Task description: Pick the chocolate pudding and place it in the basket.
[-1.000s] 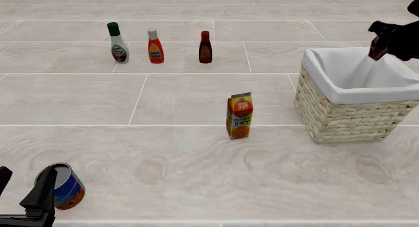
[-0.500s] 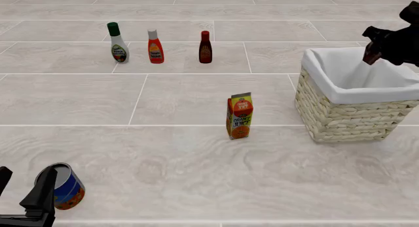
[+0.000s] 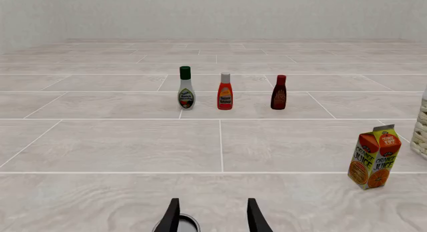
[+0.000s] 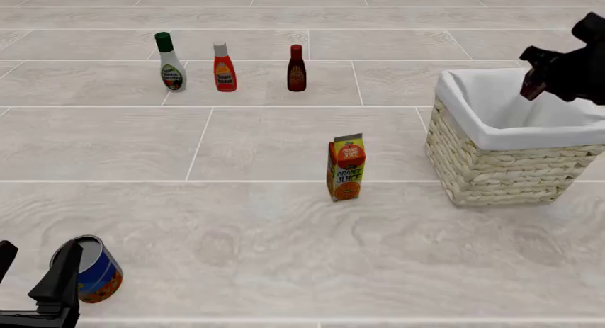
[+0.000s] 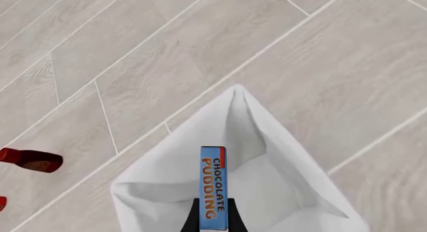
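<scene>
one basket [image 4: 501,168] stood at the table's right, straw-woven with a white liner. one juice carton [image 4: 346,168] stood left of it. three bottles stood in a far row: a green-capped one [image 4: 171,62], a red one [image 4: 224,68] and a dark one [image 4: 297,69]. one can [image 4: 95,268] lay near the left gripper [image 3: 212,221], whose fingers were parted and held nothing. one pudding [image 5: 214,188], brown with a blue lettered edge, hung above the basket's liner, pinched in the right gripper [image 4: 535,76].
</scene>
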You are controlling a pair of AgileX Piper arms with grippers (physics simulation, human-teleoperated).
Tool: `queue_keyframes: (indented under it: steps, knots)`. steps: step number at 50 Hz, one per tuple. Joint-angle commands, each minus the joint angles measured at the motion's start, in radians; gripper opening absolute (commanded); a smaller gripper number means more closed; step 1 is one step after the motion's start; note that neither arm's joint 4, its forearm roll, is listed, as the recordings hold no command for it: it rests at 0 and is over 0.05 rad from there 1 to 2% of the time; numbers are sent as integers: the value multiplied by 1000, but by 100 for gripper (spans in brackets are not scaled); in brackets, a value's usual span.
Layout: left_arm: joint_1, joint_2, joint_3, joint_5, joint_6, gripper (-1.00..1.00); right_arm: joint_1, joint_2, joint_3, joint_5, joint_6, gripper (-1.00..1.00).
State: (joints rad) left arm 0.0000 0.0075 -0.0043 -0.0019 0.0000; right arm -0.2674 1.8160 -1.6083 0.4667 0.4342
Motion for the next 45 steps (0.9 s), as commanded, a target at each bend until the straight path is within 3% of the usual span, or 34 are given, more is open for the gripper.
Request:
queue_keyframes:
  steps: [1,45]
  knots:
    - [0,0,0,0,0,100,-5,11,10,-15,21,-100]
    - [0,0,0,0,0,100,-10,39,49,-44,47,-100]
